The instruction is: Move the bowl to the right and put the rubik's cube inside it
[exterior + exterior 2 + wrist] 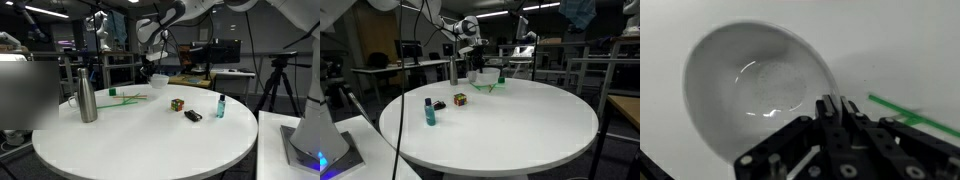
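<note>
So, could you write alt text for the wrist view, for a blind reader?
A white bowl fills the left of the picture, held above a white table. The black gripper enters from below, fingers close together at the bowl's right rim; a green strip lies further right.

You are working in a robotics lab, where desks (pixel 380 70) carrying dark monitors (pixel 224 52) are lining the background, a tripod (pixel 277 76) is standing beside the round white tabletop (pixel 140 145), and long strip lights (pixel 542 5) are glowing over bare metal racks (pixel 582 62).
</note>
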